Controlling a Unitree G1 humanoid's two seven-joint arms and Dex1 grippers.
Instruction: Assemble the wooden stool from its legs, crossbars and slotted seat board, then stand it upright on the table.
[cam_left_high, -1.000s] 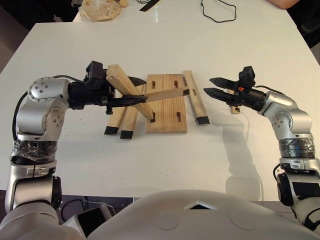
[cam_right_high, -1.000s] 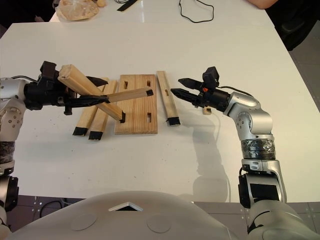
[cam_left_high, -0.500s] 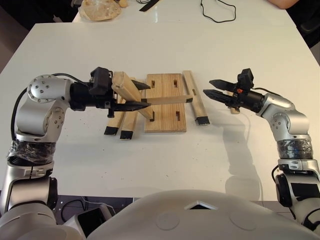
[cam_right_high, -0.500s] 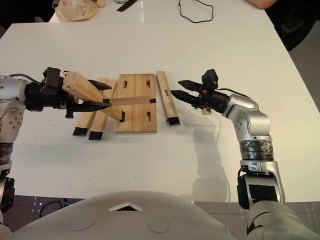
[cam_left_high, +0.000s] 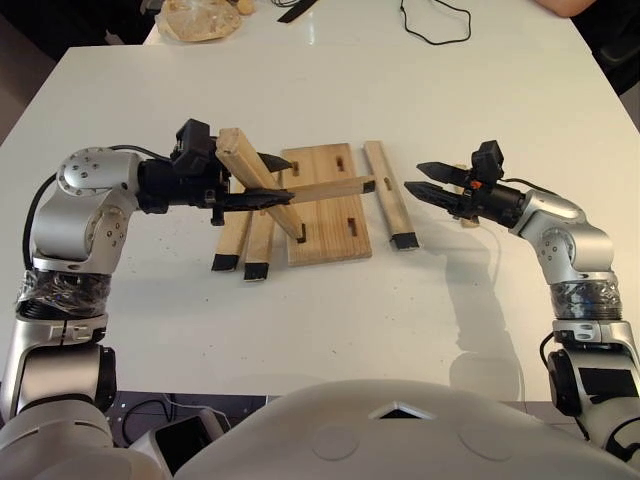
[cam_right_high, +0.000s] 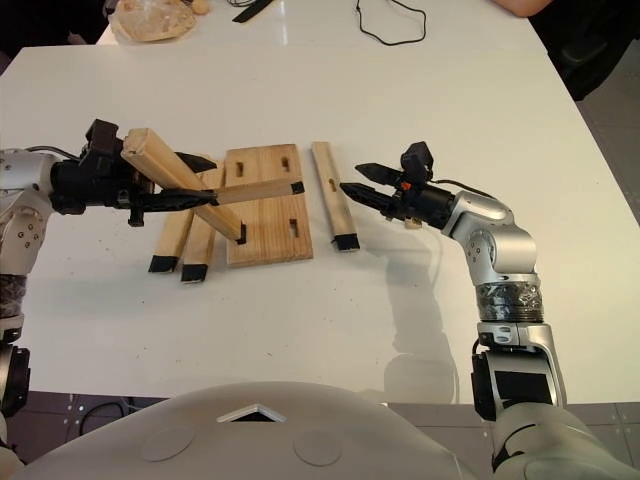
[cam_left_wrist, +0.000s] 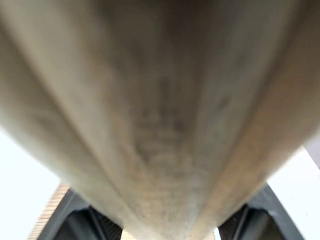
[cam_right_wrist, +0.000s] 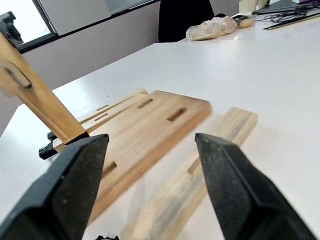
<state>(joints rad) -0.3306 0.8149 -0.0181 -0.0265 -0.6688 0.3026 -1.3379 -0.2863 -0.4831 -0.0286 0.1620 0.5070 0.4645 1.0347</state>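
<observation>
My left pincer (cam_left_high: 265, 198) is clamped on a wooden leg (cam_left_high: 245, 165) with a crossbar (cam_left_high: 335, 187) sticking out of it. I hold it tilted over the seat board (cam_left_high: 330, 245), which lies flat on the table (cam_left_high: 320, 320). My right pincer (cam_left_high: 413, 176) is apart, near a loose leg (cam_left_high: 390, 205).

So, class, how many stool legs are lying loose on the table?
3. An outer leg and an inner leg lie side by side left of the seat board; a third leg lies just right of it. The left gripper holds joined pieces above, possibly hiding more.
</observation>
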